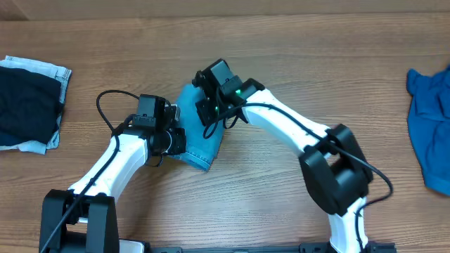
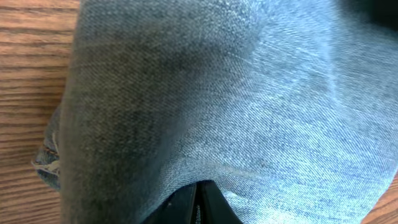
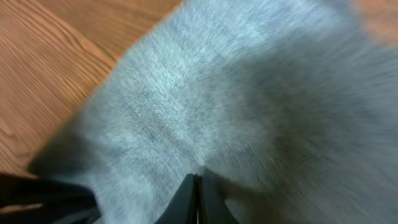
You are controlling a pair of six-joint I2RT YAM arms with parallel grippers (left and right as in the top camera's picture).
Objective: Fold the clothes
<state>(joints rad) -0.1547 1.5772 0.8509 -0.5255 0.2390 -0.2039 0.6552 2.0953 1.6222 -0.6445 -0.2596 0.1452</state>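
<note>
Overhead view, lower edge of the frame: the black bases of the two arms stand at lower left and lower right, and the white links of the left arm (image 1: 105, 165) and right arm (image 1: 295, 130) reach inward toward the middle of the table (image 1: 316, 56). The surface is brown wood with grain running side to side. It fills every view, and no wall or floor of the room shows.

Middle of the frame: a small bundle of light-blue jeans (image 1: 200, 149) lies between the two wrists, partly covered by them. The left gripper (image 1: 174, 138) sits on its left edge and the right gripper (image 1: 211, 107) on its upper edge. A green light glows on the right wrist.

Left wrist view: the black fingers (image 2: 186, 208) are pressed together, their tips meeting a fold of the jeans (image 2: 249, 112), which they appear to pinch. The denim spreads across most of the view, and wood shows along the left side.

Right wrist view: the fingers (image 3: 189, 202) are likewise closed, tips set into the jeans (image 3: 236, 106). The cloth is blurred and covers all but the upper left and upper right corners, where wood shows.

Overhead view, far sides: at the left edge a dark garment (image 1: 24, 105) rests on a pale denim piece (image 1: 56, 74). At the right edge lies a rumpled bright blue garment (image 1: 430, 126). Both are well apart from the grippers.
</note>
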